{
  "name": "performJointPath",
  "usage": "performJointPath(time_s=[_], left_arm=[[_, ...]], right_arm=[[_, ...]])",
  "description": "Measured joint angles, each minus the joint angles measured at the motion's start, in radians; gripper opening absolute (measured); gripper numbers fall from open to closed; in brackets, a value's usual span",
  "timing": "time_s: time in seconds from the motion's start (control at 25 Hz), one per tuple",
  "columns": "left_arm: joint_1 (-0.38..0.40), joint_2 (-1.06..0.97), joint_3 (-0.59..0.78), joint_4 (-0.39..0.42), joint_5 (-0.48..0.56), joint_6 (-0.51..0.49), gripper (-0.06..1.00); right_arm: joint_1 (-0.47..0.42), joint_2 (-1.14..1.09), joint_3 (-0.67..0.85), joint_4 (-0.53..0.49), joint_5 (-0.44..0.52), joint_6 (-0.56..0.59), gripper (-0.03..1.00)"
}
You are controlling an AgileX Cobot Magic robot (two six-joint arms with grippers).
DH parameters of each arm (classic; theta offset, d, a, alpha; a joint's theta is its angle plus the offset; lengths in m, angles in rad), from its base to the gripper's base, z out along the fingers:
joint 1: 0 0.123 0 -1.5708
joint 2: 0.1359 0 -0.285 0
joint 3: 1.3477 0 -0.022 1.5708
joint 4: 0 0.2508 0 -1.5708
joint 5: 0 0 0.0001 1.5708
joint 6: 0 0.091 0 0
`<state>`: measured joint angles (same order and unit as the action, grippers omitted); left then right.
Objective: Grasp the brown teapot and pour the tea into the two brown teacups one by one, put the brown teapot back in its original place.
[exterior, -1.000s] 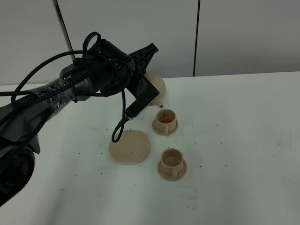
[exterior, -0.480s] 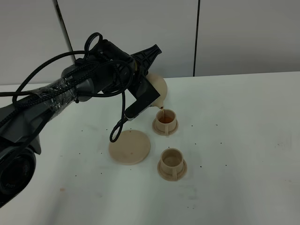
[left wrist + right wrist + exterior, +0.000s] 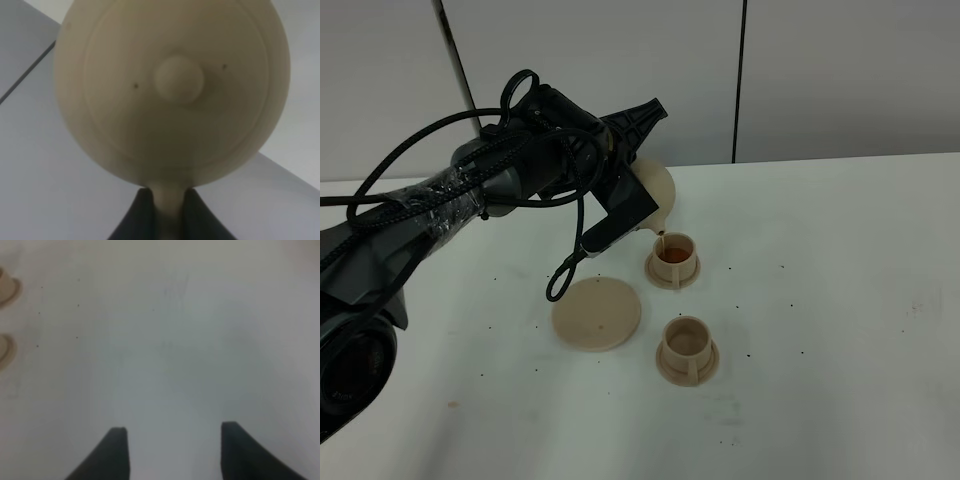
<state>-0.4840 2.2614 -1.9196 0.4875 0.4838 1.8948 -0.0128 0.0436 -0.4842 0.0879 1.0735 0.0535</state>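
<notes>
Nearest me stands one teacup (image 3: 687, 350), with the round plate (image 3: 597, 313) lying flat at its 10 o'clock. At the plate's 1 o'clock, the second teacup (image 3: 672, 260) holds amber tea. My left gripper (image 3: 167, 200) pinches the brown teapot (image 3: 658, 190) by its handle, tipped with the spout over that cup. My right gripper (image 3: 172, 427) is spread above the table (image 3: 200, 340).
</notes>
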Motion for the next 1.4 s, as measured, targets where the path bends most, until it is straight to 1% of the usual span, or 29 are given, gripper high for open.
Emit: performJointPath(time_s=[0.24, 0.84, 1.4], left_arm=[[0.0, 0.0, 0.0, 0.0, -0.007, 0.01, 0.17], [-0.001, 0.034, 0.0, -0.003, -0.067, 0.014, 0.17], [-0.002, 0.034, 0.0, -0.003, -0.081, 0.014, 0.17]], right_arm=[[0.0, 0.0, 0.0, 0.0, 0.0, 0.0, 0.41], [0.0, 0.0, 0.0, 0.0, 0.0, 0.0, 0.41], [0.0, 0.0, 0.0, 0.0, 0.0, 0.0, 0.41]])
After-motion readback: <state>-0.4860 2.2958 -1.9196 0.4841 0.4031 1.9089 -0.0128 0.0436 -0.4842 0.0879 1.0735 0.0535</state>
